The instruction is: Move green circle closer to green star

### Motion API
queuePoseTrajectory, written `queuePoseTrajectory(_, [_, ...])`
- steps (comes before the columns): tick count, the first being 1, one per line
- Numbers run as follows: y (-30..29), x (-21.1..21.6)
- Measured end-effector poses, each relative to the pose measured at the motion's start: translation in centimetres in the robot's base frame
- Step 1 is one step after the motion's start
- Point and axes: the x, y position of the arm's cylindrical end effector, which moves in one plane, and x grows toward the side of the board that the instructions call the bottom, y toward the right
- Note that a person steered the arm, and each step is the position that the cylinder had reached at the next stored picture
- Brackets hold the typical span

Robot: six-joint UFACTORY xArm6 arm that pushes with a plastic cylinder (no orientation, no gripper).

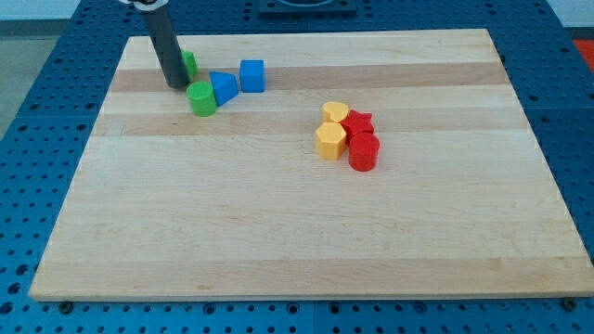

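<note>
The green circle is a short green cylinder at the board's upper left. The green star sits just up and left of it, mostly hidden behind my rod. My tip rests on the board between them, just left of the green circle and below the green star. The tip is a small gap away from the circle.
A blue triangle touches the green circle's right side, and a blue cube stands right of that. Near the centre right are a yellow heart, a yellow hexagon, a red star and a red cylinder. The wooden board ends close above the green star.
</note>
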Motion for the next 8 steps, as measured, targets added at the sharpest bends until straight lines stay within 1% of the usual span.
queuePoseTrajectory(2, [-0.2,-2.1])
queuePoseTrajectory(3, [-0.5,-2.2])
queuePoseTrajectory(4, [-1.1,0.3])
queuePoseTrajectory(5, [-1.8,4.0])
queuePoseTrajectory(6, [-1.6,6.3])
queuePoseTrajectory(7, [2.1,7.6])
queuePoseTrajectory(8, [5.6,7.8])
